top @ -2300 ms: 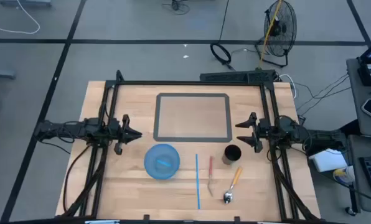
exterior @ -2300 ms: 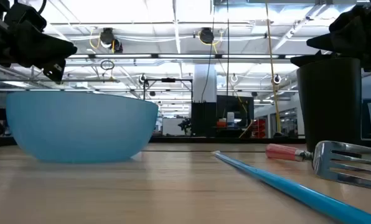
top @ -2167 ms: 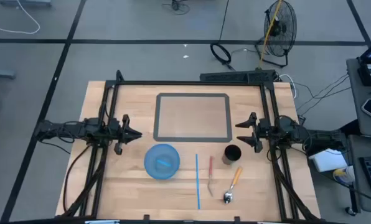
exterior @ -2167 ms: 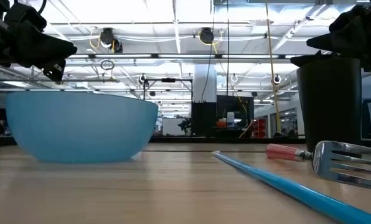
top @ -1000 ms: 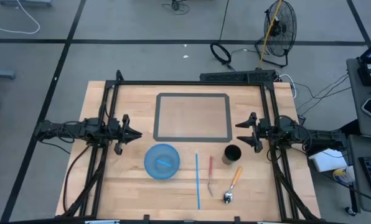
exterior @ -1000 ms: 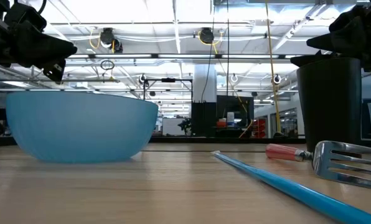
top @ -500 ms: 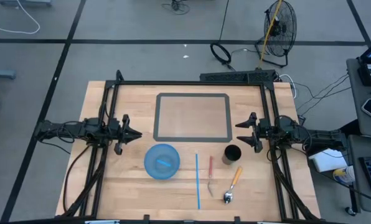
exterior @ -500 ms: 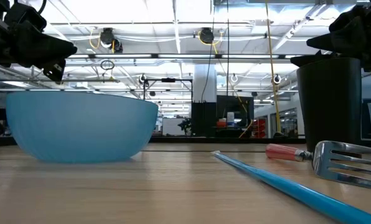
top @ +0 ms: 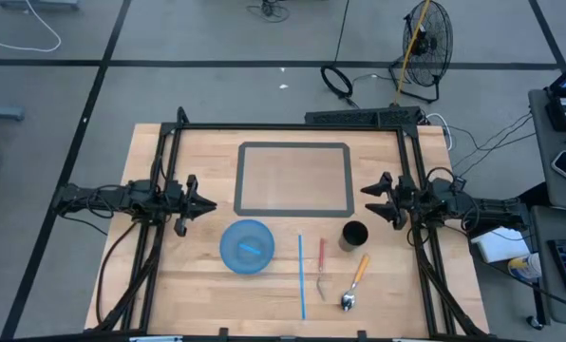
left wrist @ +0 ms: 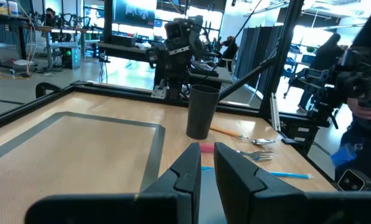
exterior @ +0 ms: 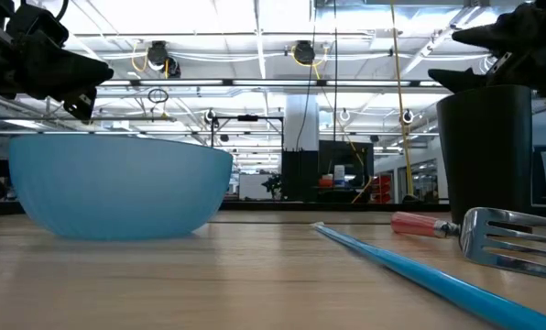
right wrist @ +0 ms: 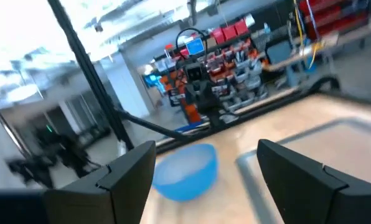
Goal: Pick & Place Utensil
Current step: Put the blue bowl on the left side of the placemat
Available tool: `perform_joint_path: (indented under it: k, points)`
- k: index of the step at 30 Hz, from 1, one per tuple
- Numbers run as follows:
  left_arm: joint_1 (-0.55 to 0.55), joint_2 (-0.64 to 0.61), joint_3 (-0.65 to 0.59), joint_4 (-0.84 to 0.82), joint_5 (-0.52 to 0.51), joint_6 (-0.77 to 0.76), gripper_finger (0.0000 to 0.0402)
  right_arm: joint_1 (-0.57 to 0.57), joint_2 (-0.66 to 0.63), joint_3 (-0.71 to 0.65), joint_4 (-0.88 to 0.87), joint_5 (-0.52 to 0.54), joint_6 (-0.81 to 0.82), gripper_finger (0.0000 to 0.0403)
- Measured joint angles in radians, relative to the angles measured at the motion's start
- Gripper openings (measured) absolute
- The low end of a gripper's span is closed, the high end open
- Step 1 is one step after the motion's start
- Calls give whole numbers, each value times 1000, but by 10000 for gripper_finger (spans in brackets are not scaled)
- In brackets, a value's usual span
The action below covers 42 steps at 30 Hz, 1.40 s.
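Note:
On the wooden table, a black cup stands upright. Toward the near edge lie a blue stick, a red-handled fork and a wooden-handled spoon. A light blue bowl sits left of them, with a small blue piece inside. My left gripper hovers at the table's left side, shut, touching nothing. My right gripper hovers at the right side, just beyond the cup, open. In the low view the fork and stick lie in front of the cup.
A grey-outlined rectangular mat covers the middle far part of the table. A black frame runs along the far edge and both sides. A person stands beyond the table's right side in the left wrist view.
My right gripper has risen a little above the cup and tipped; my left arm and all the objects have kept still.

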Motion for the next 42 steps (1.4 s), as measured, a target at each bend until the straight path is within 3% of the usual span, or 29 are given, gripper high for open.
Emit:
perform_joint_path:
  k: [4, 11, 21, 29, 37, 42]
  points:
    - [0, 0, 0, 0, 0, 0, 49, 0, 0, 0, -1, 2, 140, 279]
    - [0, 0, 0, 0, 0, 0, 49, 0, 0, 0, 1, 71, 176, 279]
    - [0, 0, 0, 12, -1, -9, 49, 0, 4, 0, 95, 295, 356, 279]
    - [0, 0, 0, 257, -7, -144, 49, 0, 5, 0, 106, 396, 414, 279]
    - [0, 0, 0, 551, -7, -342, 49, 0, 5, 0, 106, 397, 436, 279]
    - [0, 0, 0, 640, -11, -296, 49, 0, 5, 0, 106, 370, 395, 279]
